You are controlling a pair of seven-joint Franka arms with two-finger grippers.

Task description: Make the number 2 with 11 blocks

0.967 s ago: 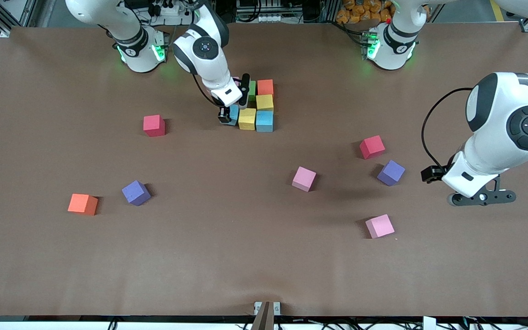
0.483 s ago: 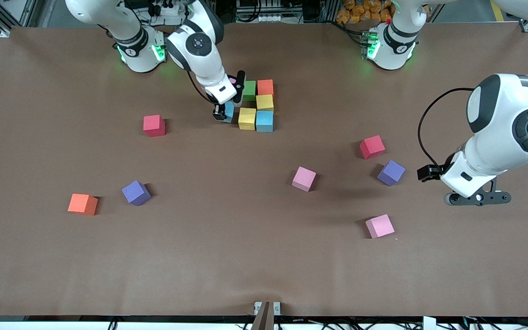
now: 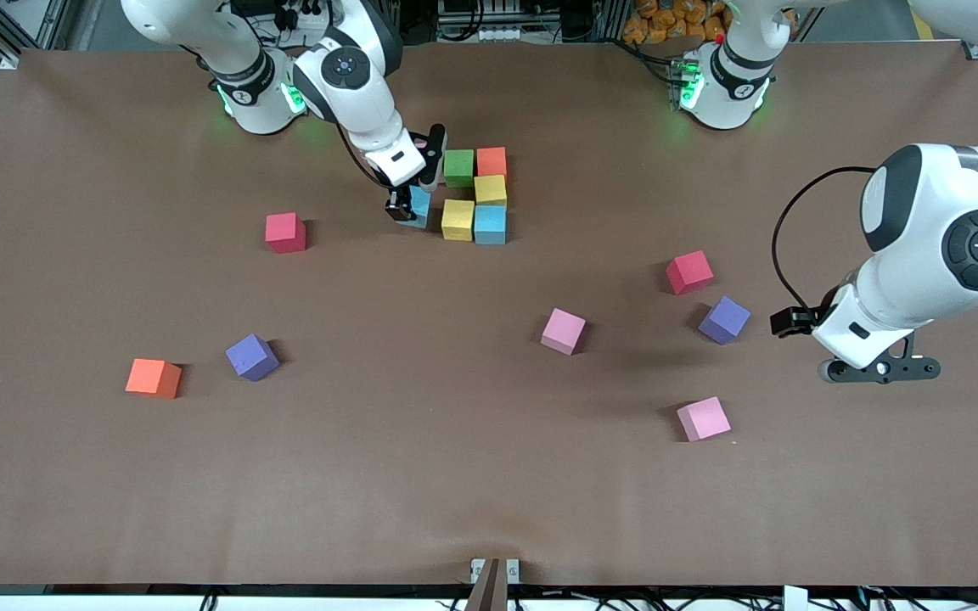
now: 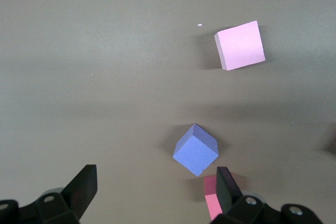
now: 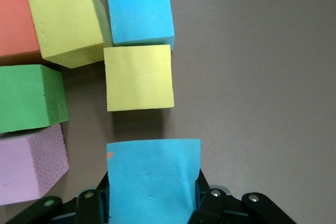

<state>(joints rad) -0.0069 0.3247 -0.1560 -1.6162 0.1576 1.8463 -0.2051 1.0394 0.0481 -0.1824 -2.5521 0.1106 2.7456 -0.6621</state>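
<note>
Right pincer (image 3: 408, 206): it is closed on a light blue block (image 5: 152, 179), raised in the air at the cluster of blocks, on the side toward the right arm's end of the worktop (image 3: 421, 475). In the right wrist view the two fingers press the block from both sides.

Cluster (the number 2 is only begun): green block (image 3: 458, 167) and orange block (image 3: 491, 160) side by side; a yellow block (image 3: 490, 190) touches the orange one, nearer to the front camera; then another yellow block (image 3: 458, 219) and a second light blue block (image 3: 490, 224) side by side, nearest to the camera. A pink block (image 5: 29, 163) lies beside the green one, mostly hidden by the right arm in the front view.

Gap: the held block hangs in the air above the worktop, beside the nearer yellow block.

Left pincer (image 3: 875, 370): its fingers stand wide apart and hold nothing. It hangs over the worktop at the left arm's end, near a purple block (image 3: 724, 319); this arm waits.

Loose blocks: two pink blocks (image 3: 563, 330) (image 3: 703, 418), an orange one (image 3: 153, 378), another purple one (image 3: 251, 356).

Red cubes: one (image 3: 285, 232) toward the right arm's end, one (image 3: 689, 271) just beside the purple block near the left pincer.
</note>
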